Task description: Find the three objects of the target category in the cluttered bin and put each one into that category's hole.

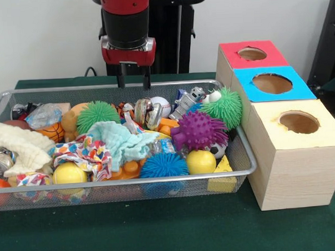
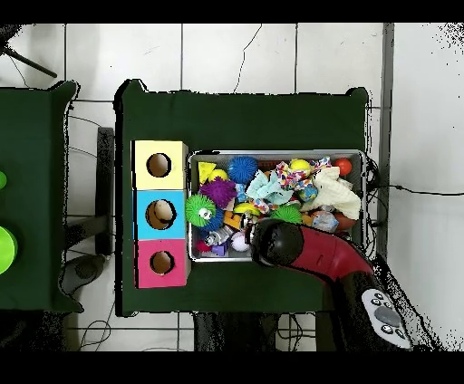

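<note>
The arm comes down from twelve o'clock in the front view and holds its tool [image 1: 134, 80] just above the far rim of the wire tray [image 1: 131, 182]. Its two thin prongs stand apart with nothing between them. My guess is it hangs there, clear of the heap, so that it can drop straight onto whatever it picks.

The tray lies long across the green counter [image 1: 161, 231] and is crammed. At its three o'clock end sit a purple spiky ball [image 1: 198, 129] and a green spiky ball [image 1: 227, 106], with a small grey toy robot [image 1: 188, 100] just beyond them. A blue spiky ball [image 1: 162, 166] and a yellow ball [image 1: 201, 161] rest against the near rim. Toward the middle lie a pale blue cloth [image 1: 121, 140] and another green spiky ball [image 1: 96, 113]. A cream cloth [image 1: 21, 144] is bunched at the nine o'clock end.

The wooden boxes stand against the tray's three o'clock end, close enough for a short carry. Their tops run yellow [image 1: 298, 122] nearest the front camera, then blue [image 1: 271, 83], then the red hole [image 1: 252, 53] farthest back at about one o'clock. From above, something pale seems to lie inside the blue one; I cannot tell whether the red and yellow ones hold anything.

Nothing here shows that sorting has begun, and which category counts I cannot tell.
</note>
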`<state>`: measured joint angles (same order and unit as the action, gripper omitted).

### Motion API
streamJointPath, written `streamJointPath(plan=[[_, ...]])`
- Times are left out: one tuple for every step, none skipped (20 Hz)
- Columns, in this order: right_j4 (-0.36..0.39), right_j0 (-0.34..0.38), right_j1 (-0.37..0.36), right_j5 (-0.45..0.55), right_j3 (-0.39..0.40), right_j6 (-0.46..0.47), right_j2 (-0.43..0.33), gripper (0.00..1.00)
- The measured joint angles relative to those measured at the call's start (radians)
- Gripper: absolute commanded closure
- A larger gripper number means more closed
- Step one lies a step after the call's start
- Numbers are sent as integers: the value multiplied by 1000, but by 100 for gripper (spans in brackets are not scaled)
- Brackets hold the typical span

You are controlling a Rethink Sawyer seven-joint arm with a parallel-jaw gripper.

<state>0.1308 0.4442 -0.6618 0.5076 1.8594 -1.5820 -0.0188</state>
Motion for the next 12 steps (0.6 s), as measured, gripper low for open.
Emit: streamJointPath(plan=[[-1,0,4,0,-9,0,0,0],[-2,0,6,0,-13,0,0,0],[-2,0,9,0,-19,0,0,0],[-2,0,13,0,-25,0,0,0],[-2,1,20,0,-40,0,0,0],[-3,1,23,0,-45,0,0,0],[-2,2,25,0,-49,0,0,0],[-2,3,30,0,-57,0,0,0],[-2,4,36,0,-67,0,0,0],[-2,6,41,0,-77,0,0,0],[-2,7,44,0,-84,0,0,0],[-2,7,47,0,-90,0,0,0]])
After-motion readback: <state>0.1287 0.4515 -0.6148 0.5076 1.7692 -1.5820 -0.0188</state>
